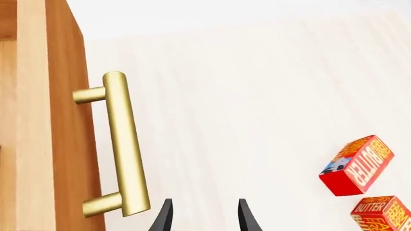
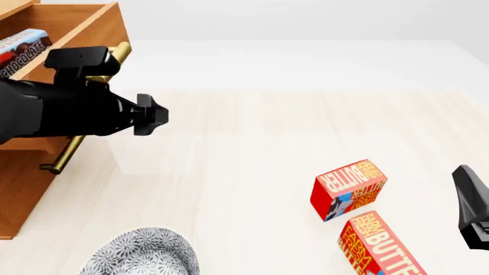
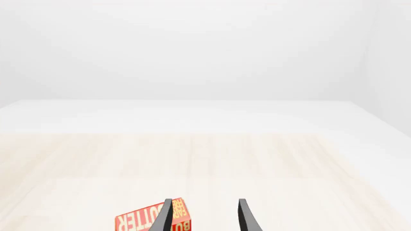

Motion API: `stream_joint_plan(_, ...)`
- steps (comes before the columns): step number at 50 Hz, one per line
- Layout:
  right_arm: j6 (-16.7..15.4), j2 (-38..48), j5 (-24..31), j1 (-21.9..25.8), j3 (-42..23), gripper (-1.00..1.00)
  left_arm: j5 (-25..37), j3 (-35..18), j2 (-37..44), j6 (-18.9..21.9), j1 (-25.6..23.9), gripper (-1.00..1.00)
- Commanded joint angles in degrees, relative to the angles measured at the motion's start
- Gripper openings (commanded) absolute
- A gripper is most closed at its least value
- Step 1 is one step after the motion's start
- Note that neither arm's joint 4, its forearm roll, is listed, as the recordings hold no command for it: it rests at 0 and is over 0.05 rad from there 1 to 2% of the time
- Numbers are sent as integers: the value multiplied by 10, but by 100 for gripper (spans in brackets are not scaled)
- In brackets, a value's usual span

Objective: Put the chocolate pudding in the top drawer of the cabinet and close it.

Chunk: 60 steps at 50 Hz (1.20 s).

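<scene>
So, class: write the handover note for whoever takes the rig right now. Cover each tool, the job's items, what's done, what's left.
Left tool: open, empty, beside the top drawer's handle, not on it.
Right tool: open, empty, off to the right near the butter boxes.
Pudding: lying in the open top drawer.
Done: pudding is in.
Left: push the drawer shut into the cabinet.

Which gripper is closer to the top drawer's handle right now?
Left. The left gripper is open just off the top drawer's brass handle, not on it. The right gripper is far across the table, near the butter boxes.
</scene>
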Motion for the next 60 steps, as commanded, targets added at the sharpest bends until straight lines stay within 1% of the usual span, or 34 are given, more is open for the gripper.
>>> stream_joint_plan(1,0,-1,1,0,0,100,-13,8,-5,-23,20,100)
stream_joint_plan(3,0,-1,1,0,0,100,-12,10,-8,-20,29,100)
stream_joint_plan(6,0,-1,1,0,0,100,-15,11,-4,-26,28,100)
stream_joint_plan(7,0,-1,1,0,0,100,-13,12,-6,-18,44,100)
stream_joint_plan(8,0,-1,1,0,0,100,-16,12,-6,-25,43,100)
stream_joint_plan(9,0,-1,1,0,0,100,-14,12,-9,-20,53,100)
stream_joint_plan(12,0,-1,1,0,0,100,-12,13,-15,-23,61,100)
stream_joint_plan(14,0,-1,1,0,0,100,-9,14,-25,-11,72,100)
stream_joint_plan(18,0,-1,1,0,0,100,-6,17,-33,-9,87,100)
stream_joint_plan(20,0,-1,1,0,0,100,-5,17,-35,-14,91,100)
stream_joint_plan(21,0,-1,1,0,0,100,-3,17,-40,-5,102,100)
stream_joint_plan(23,0,-1,1,0,0,100,-2,15,-41,-10,105,100)
stream_joint_plan(24,0,-1,1,0,0,100,-3,14,-42,-5,108,100)
stream_joint_plan(30,0,-1,1,0,0,100,-20,15,-32,-19,107,100)
stream_joint_plan(31,0,-1,1,0,0,100,-24,16,-28,-16,115,100)
stream_joint_plan(33,0,-1,1,0,0,100,-38,20,-9,-22,121,100)
stream_joint_plan(34,0,-1,1,0,0,100,-44,20,-3,-20,131,100)
stream_joint_plan(36,0,-1,1,0,0,100,-56,23,6,-20,134,100)
stream_joint_plan(37,0,-1,1,0,0,100,-64,26,12,-18,145,100)
stream_joint_plan(40,0,-1,1,0,0,100,-72,31,17,-18,146,100)
stream_joint_plan(41,0,-1,1,0,0,100,-74,34,18,-11,161,100)
stream_joint_plan(43,0,-1,1,0,0,100,-72,37,18,-4,165,100)
stream_joint_plan(48,0,-1,1,0,0,100,-62,33,10,-10,183,100)
stream_joint_plan(52,0,-1,1,0,0,100,-56,29,8,-21,185,100)
stream_joint_plan(56,0,-1,1,0,0,100,-52,27,6,-20,202,100)
stream_joint_plan(60,0,-1,1,0,0,100,-53,29,1,-28,206,100)
